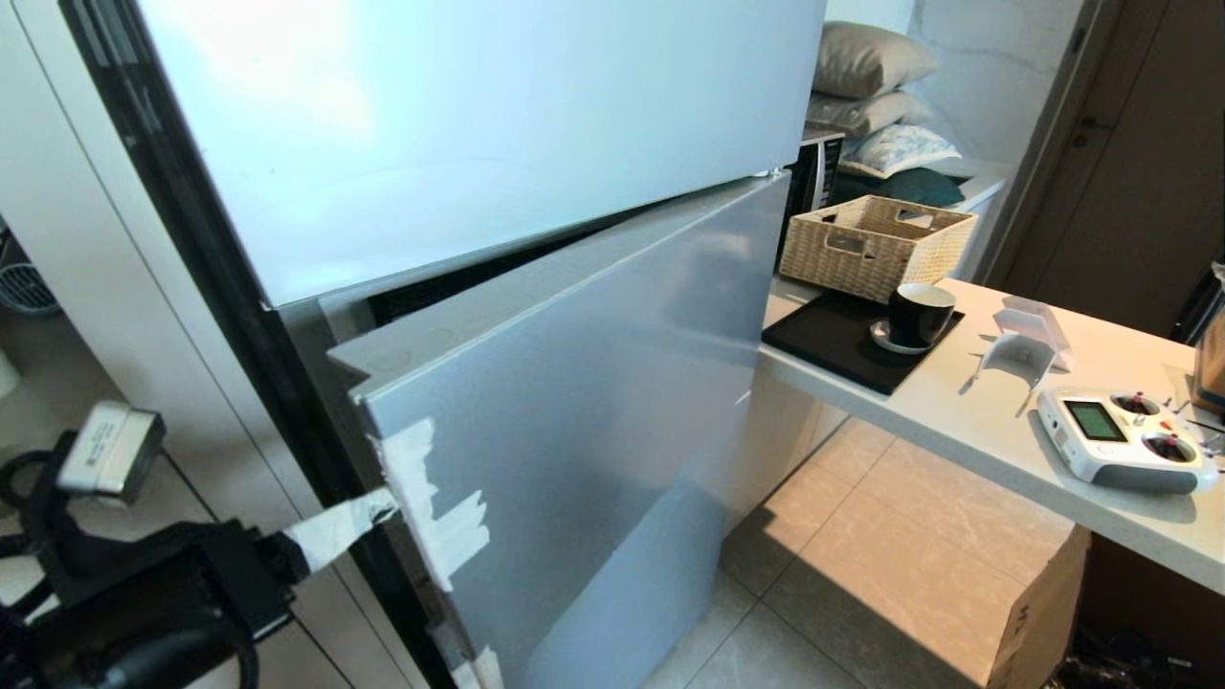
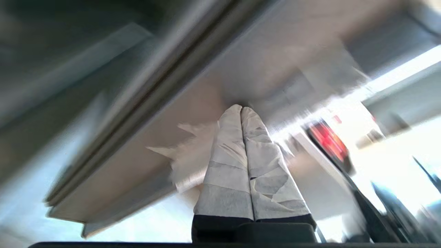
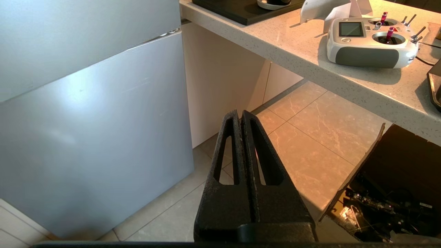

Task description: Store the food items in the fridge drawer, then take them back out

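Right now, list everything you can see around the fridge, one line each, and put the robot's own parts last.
Fridge upper door: one, pale silver-blue, shut, top left.
Fridge lower door: one, silver-blue, ajar, white tape at its edge.
Counter: one, pale speckled stone, right of fridge.
Wicker basket: one, beige, counter's far end.
Black mat: one, under the cup.
Cup: one, black, on a white saucer.
Remote controller: one, white and grey, counter's near edge.
Cushions: several, stacked behind.
Cardboard box: one, brown, under counter.
Left tool: tape-wrapped, shut, at lower door's taped edge.
Right tool: black, shut, over floor.
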Motion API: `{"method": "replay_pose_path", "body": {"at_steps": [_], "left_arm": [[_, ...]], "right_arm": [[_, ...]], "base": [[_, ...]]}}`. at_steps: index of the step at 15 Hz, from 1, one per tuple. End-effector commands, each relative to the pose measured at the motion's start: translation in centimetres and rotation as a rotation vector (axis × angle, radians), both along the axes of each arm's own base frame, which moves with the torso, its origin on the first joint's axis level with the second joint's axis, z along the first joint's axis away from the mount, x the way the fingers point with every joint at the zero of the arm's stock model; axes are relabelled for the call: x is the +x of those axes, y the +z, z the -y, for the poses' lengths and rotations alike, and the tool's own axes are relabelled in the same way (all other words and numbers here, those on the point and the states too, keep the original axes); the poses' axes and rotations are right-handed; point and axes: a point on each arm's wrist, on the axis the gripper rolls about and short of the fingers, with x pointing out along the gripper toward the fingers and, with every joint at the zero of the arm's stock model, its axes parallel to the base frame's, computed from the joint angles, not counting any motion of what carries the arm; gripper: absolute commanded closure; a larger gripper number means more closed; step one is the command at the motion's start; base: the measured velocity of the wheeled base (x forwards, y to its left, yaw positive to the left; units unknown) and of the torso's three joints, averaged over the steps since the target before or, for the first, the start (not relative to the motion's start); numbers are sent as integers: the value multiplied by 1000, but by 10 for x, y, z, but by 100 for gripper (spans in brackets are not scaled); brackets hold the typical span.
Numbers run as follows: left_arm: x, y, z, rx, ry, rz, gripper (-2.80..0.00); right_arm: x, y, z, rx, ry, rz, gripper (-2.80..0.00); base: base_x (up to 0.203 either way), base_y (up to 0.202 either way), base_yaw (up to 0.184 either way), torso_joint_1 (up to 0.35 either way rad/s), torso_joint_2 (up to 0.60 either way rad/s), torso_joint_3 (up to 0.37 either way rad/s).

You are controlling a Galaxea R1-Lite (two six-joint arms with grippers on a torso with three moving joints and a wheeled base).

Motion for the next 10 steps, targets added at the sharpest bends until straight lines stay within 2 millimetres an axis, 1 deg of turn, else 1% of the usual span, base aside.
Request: {"method": "replay_pose_path", "body": {"at_steps": [1, 4, 5, 8, 9, 10], "left_arm": [[-15, 3, 1, -45, -138, 10, 0], [-39, 8, -5, -164, -364, -33, 0], [-45, 6, -7, -177, -400, -49, 0], [-44, 6, -10, -178, -357, -44, 0], [-37, 10, -10, -181, -320, -39, 0], [-26, 14, -10, -183, -243, -46, 0]], "right_arm": [[0, 0, 0, -1, 1, -1, 0], [0, 0, 0, -1, 1, 0, 0], [0, 0, 0, -1, 1, 0, 0], [0, 0, 0, -1, 1, 0, 0], [0, 0, 0, -1, 1, 0, 0], [0, 0, 0, -1, 1, 0, 0]], "base": [[0, 0, 0, 0, 0, 0], [0, 0, 0, 0, 0, 0], [0, 0, 0, 0, 0, 0], [0, 0, 0, 0, 0, 0], [0, 0, 0, 0, 0, 0], [0, 0, 0, 0, 0, 0]]}}
